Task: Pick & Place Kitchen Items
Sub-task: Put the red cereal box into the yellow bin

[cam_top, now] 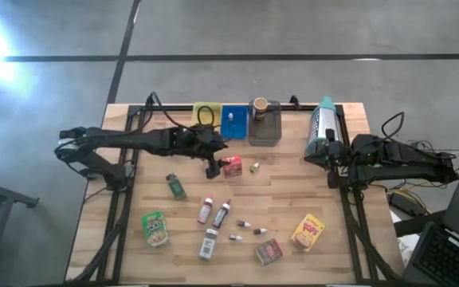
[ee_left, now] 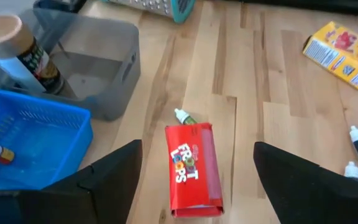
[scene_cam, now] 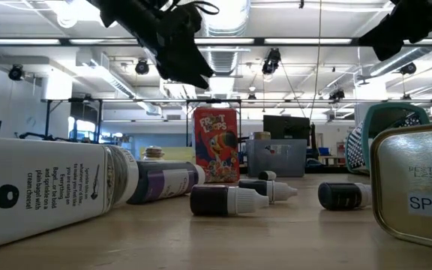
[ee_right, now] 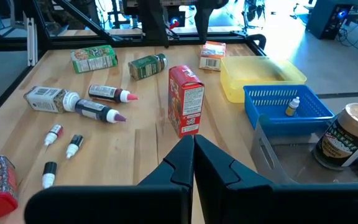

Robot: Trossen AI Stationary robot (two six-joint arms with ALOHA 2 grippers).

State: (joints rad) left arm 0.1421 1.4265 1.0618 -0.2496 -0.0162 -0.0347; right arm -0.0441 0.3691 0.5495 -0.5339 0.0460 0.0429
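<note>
A red Froot Loops box (cam_top: pixel 232 165) stands upright on its bottom end near the table's middle, also in the low view (scene_cam: pixel 216 146). My left gripper (ee_left: pixel 197 148) hovers open above it, and the box top (ee_left: pixel 191 168) shows between the two fingers without touching them. From the low view the gripper (scene_cam: pixel 178 52) is well clear above the box. My right gripper (ee_right: pixel 193 155) is shut and holds nothing; it waits at the table's right edge (cam_top: pixel 331 153). A small white-capped vial (ee_left: pixel 184 116) lies just beyond the box.
Yellow tray (cam_top: pixel 205 115), blue tray (cam_top: pixel 233 121) with a vial in it, and grey tray (cam_top: pixel 265 127) with a brown-lidded jar line the far edge. A teal-rimmed grater (cam_top: pixel 323 127) lies to their right. Bottles (cam_top: pixel 221 214), vials, pouches and boxes are scattered over the near half.
</note>
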